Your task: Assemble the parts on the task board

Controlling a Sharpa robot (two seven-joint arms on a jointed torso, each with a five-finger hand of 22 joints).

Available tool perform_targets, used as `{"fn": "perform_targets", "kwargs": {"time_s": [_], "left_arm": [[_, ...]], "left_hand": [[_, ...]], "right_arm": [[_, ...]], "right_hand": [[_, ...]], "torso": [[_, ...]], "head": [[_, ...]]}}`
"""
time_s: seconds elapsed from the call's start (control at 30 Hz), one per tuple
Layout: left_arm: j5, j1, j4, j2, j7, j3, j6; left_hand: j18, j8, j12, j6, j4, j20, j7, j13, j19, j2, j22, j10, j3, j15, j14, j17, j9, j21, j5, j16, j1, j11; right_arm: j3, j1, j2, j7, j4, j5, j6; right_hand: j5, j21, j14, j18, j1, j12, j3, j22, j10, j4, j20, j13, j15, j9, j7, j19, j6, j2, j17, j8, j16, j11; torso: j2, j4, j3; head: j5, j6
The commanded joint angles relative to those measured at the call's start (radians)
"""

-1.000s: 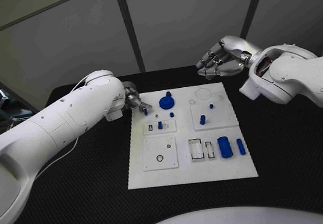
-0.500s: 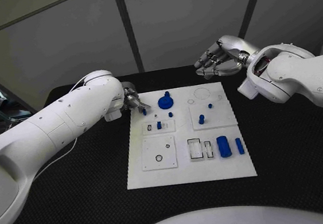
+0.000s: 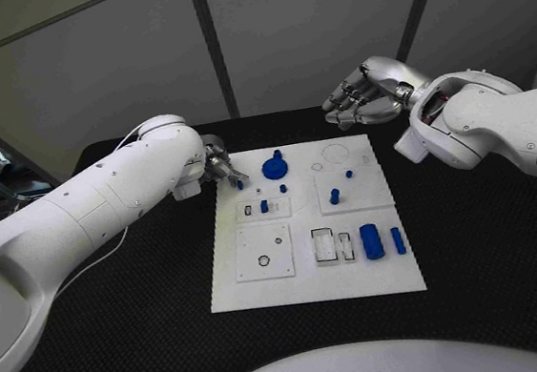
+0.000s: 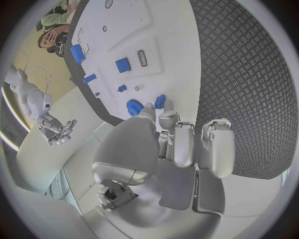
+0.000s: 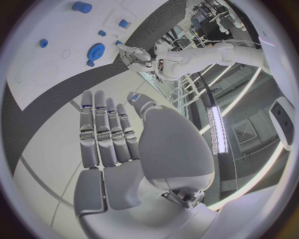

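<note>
Head view: your left hand (image 3: 220, 167) at board (image 3: 316, 284) far-left corner, poised over small blue peg (image 3: 240, 184), likely for nearby socket. Right hand (image 3: 363, 98) hovers beyond far edge, holding nothing, clear of work.
Left wrist view: fingertips (image 4: 167, 118) near peg (image 4: 160, 101) beside gear (image 4: 134, 106).
Right wrist view: fingers (image 5: 106, 134) straight, together, empty.

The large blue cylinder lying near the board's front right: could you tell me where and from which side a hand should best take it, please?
Grip the large blue cylinder across its middle, from above: it lies flat, and the slimmer blue piece sits close beside it.
</note>
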Motion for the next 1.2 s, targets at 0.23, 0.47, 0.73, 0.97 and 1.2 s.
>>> {"fn": "perform_targets", "kwargs": {"time_s": [0.23, 0.47, 0.73, 0.97, 1.2], "left_arm": [[0.027, 0.002, 0.001, 0.001, 0.020, 0.000, -0.005], [0.040, 0.002, 0.013, -0.003, 0.046, 0.000, -0.026], [0.071, 0.000, 0.046, -0.025, 0.052, 0.000, -0.038], [0.091, -0.001, 0.128, -0.080, 0.049, 0.000, -0.078], [0.109, -0.004, 0.258, -0.166, 0.033, -0.001, -0.159]], "left_hand": [[-0.013, -0.013, 0.001, 0.003, -0.064, -0.013, -0.009, -0.003, 0.034, 0.045, 0.164, 0.005, 0.078, -0.015, 0.064, 0.130, -0.011, 0.002, 0.000, 0.005, 0.099, -0.012], [-0.013, -0.010, 0.010, 0.000, -0.122, -0.019, -0.010, 0.007, 0.035, 0.064, 0.167, 0.015, 0.163, -0.017, 0.064, 0.130, -0.010, 0.003, -0.004, 0.005, 0.150, -0.014], [-0.013, 0.004, 0.004, -0.007, -0.160, -0.020, -0.009, 0.003, 0.036, 0.033, 0.169, 0.018, 0.265, -0.017, 0.064, 0.131, 0.007, 0.002, -0.005, 0.005, 0.139, -0.014], [-0.013, 0.025, -0.004, -0.014, -0.184, -0.020, -0.008, -0.005, 0.036, -0.018, 0.170, 0.023, 0.385, -0.017, 0.064, 0.132, 0.033, 0.000, -0.003, 0.005, 0.086, -0.015], [-0.016, 0.040, -0.021, -0.014, -0.204, -0.021, -0.012, -0.024, 0.044, -0.053, 0.180, 0.024, 0.478, -0.019, 0.064, 0.133, 0.051, 0.010, -0.004, 0.006, 0.048, -0.016]], "right_arm": [[0.001, 0.002, 0.001, 0.008, 0.001, 0.000, 0.005], [0.001, 0.002, 0.001, 0.008, 0.001, 0.000, 0.007], [0.001, 0.002, 0.000, 0.007, 0.000, 0.000, 0.009], [0.001, 0.002, -0.003, 0.007, 0.001, 0.000, 0.008], [0.001, 0.002, -0.009, 0.007, 0.002, 0.000, 0.007]], "right_hand": [[0.007, -0.006, 0.002, 0.011, 0.000, 0.006, 0.007, -0.002, 0.002, -0.002, -0.001, -0.001, -0.001, 0.001, -0.008, 0.007, 0.002, 0.005, -0.002, 0.006, -0.008, -0.006], [0.007, -0.009, 0.004, 0.012, 0.008, 0.007, 0.011, -0.004, 0.002, -0.009, -0.002, -0.001, -0.001, 0.001, -0.008, 0.009, 0.002, 0.003, -0.004, 0.007, -0.012, -0.007], [0.007, -0.009, 0.004, 0.011, 0.008, 0.007, 0.011, -0.005, 0.002, -0.009, -0.002, -0.001, -0.001, 0.001, -0.008, 0.009, 0.002, 0.003, -0.004, 0.007, -0.012, -0.006], [0.007, -0.009, 0.004, 0.011, 0.006, 0.007, 0.011, -0.005, 0.002, -0.008, -0.002, -0.001, -0.001, 0.001, -0.007, 0.010, 0.002, 0.003, -0.005, 0.008, -0.013, -0.006], [0.007, -0.010, 0.005, 0.011, 0.005, 0.008, 0.011, -0.005, 0.002, -0.007, -0.002, -0.001, 0.000, 0.001, -0.007, 0.010, 0.002, 0.004, -0.005, 0.008, -0.013, -0.006]], "torso": [[0.000, 0.0003, -0.0001], [0.000, 0.0004, -0.0002], [-0.001, 0.0011, 0.0002], [0.000, 0.0022, 0.0006], [0.000, 0.0016, 0.0003]], "head": [[0.000, 0.001], [0.000, 0.001], [-0.001, -0.001], [0.003, 0.002], [0.005, 0.002]]}}
